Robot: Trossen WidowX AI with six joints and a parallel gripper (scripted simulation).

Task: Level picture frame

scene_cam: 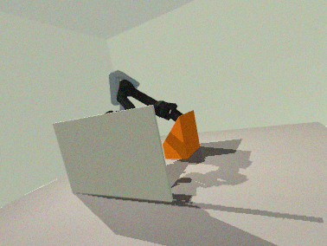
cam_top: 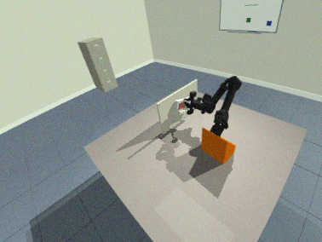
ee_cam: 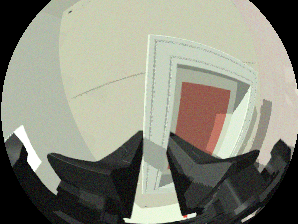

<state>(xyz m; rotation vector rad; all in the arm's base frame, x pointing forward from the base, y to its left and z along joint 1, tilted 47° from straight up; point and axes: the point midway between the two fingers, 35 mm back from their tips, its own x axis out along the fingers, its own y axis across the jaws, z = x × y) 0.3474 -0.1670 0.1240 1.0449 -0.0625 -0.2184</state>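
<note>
The picture frame (cam_top: 177, 105) (ee_cam: 161, 95) is pale with a red picture inside and is at the front of the upright pale wall panel (cam_top: 166, 112) (scene_cam: 112, 156) (ee_cam: 105, 50). My gripper (cam_top: 187, 106) (ee_cam: 154, 135) is shut on the frame's near side bar, low in the wrist view, with one finger on each side of it. In the wrist view the frame's top edge slopes down to the right, but the wide lens bends lines, so its exact tilt is hard to tell. The screw and the notched strip are hidden. In the exterior view the panel hides the frame and the gripper.
An orange wedge-shaped block (cam_top: 212, 146) (scene_cam: 189, 135) stands on the table (cam_top: 273, 145) (scene_cam: 285, 173) near the arm's base. A pale flat patch (cam_top: 193, 213) is at the table's near end. A filing cabinet (cam_top: 99, 64) and a whiteboard (cam_top: 236, 10) are beyond the table.
</note>
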